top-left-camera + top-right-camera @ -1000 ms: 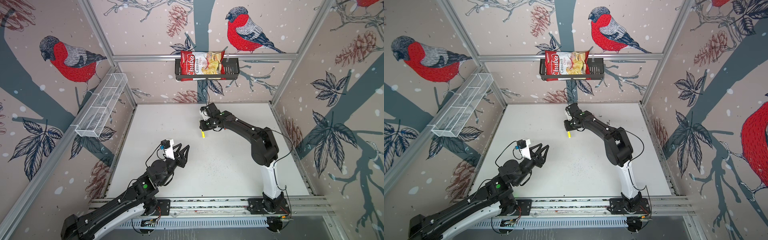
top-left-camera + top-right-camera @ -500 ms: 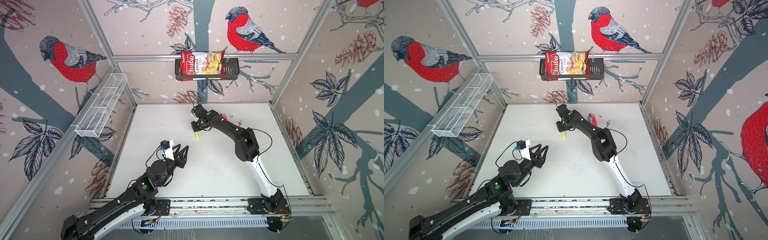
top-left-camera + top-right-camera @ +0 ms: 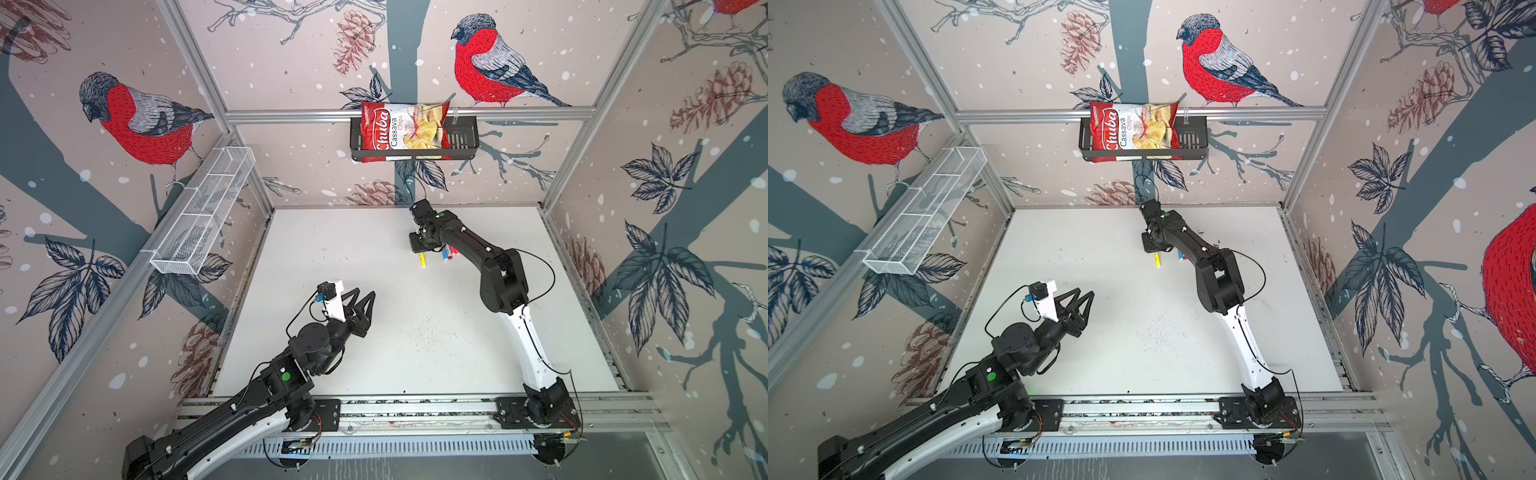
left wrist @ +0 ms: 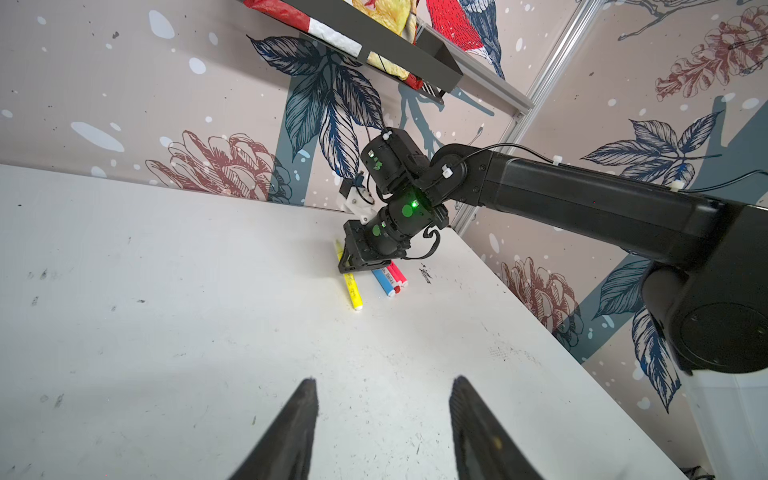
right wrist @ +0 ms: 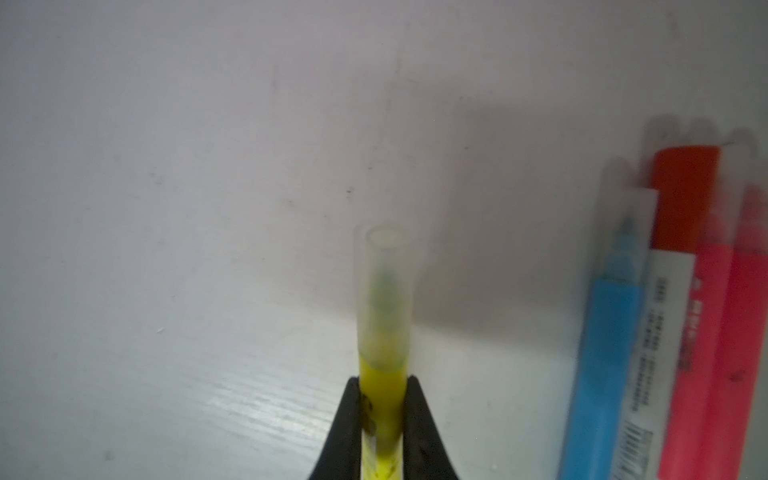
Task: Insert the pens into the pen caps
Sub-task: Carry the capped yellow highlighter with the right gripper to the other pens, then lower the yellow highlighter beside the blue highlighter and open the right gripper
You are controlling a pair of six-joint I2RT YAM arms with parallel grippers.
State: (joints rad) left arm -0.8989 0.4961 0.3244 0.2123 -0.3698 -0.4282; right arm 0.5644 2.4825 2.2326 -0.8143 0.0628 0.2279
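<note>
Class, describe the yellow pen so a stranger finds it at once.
Below the chips bag on the back wall, find the white table's far side. The yellow pen is there, pinched by the right claw, apart from the blue and red pens.

My left pincer (image 3: 365,293) has two black fingers (image 4: 291,432), tapering to points and framed like open triangles. Right behind it sits a white bracket (image 3: 336,306) with a small black camera (image 3: 325,290) (blue plug on its side). Thin black cables (image 3: 554,274) loop off both arms. Farther back come round black joints, a green dot (image 3: 286,377) on one, then a white link (image 3: 528,336), and at the arm's foot a black base plate (image 3: 509,413).
</note>
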